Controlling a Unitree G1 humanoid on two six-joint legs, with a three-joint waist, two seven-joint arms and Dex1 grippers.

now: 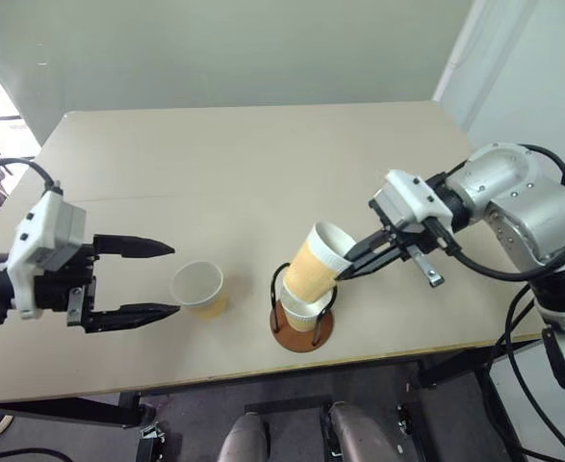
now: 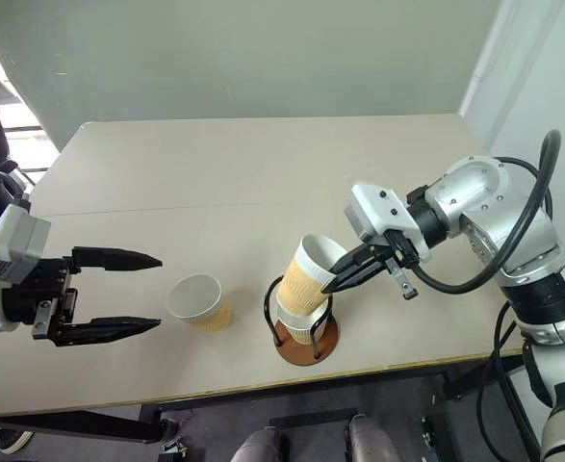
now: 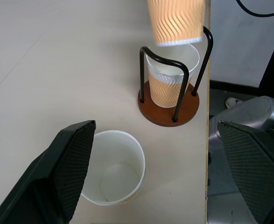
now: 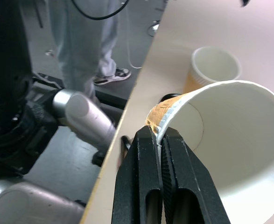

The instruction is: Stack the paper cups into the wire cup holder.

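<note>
One paper cup (image 1: 306, 310) sits in the wire cup holder (image 1: 302, 330) as the right gripper (image 1: 351, 267) pinches a second cup's rim (image 1: 316, 262) above it, tilted; the third cup (image 1: 200, 289) waits at nine o'clock before the wide-open left gripper (image 1: 157, 281).

Robot lab, bare beige table (image 1: 215, 173), plain pale walls (image 1: 215, 48), floor cables (image 4: 132, 46)

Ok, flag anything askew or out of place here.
The paper cup pinched by its rim in the right gripper leans tilted over the wire cup holder, not yet nested in the cup already there. Nothing spilled or damaged.
</note>
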